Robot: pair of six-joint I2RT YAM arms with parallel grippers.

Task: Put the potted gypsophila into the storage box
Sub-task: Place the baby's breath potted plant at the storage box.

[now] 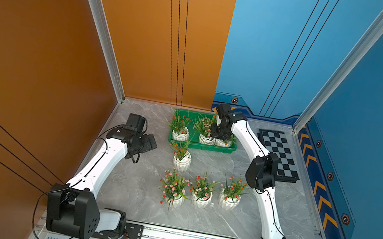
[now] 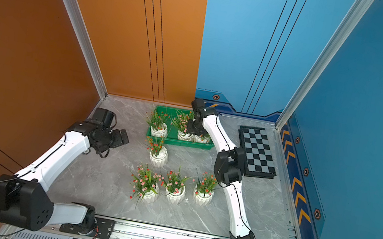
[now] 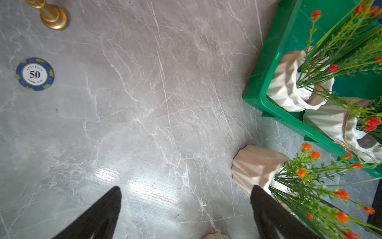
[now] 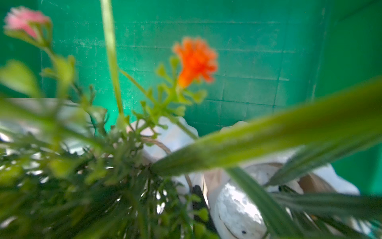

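Note:
The storage box [image 1: 206, 147] is a green tray at the back of the table, with three potted gypsophila [image 1: 179, 134] in it. My right gripper [image 1: 221, 138] reaches down into the box over the rightmost pot [image 1: 223, 143]. In the right wrist view one black finger [image 4: 198, 196] lies against that pot's rim [image 4: 208, 186]; leaves hide the other finger. Several more pots [image 1: 201, 199] stand on the table, one [image 1: 181, 161] just in front of the box. My left gripper [image 1: 149, 142] hovers open and empty left of the box, with that pot [image 3: 252, 167] beside one finger [image 3: 258, 198].
A black-and-white chequered board [image 1: 277, 154] lies at the right, beside the right arm's elbow. In the left wrist view a blue poker chip [image 3: 35, 74] and a brass piece [image 3: 51, 16] rest on the marble table. Walls close in on the back and both sides.

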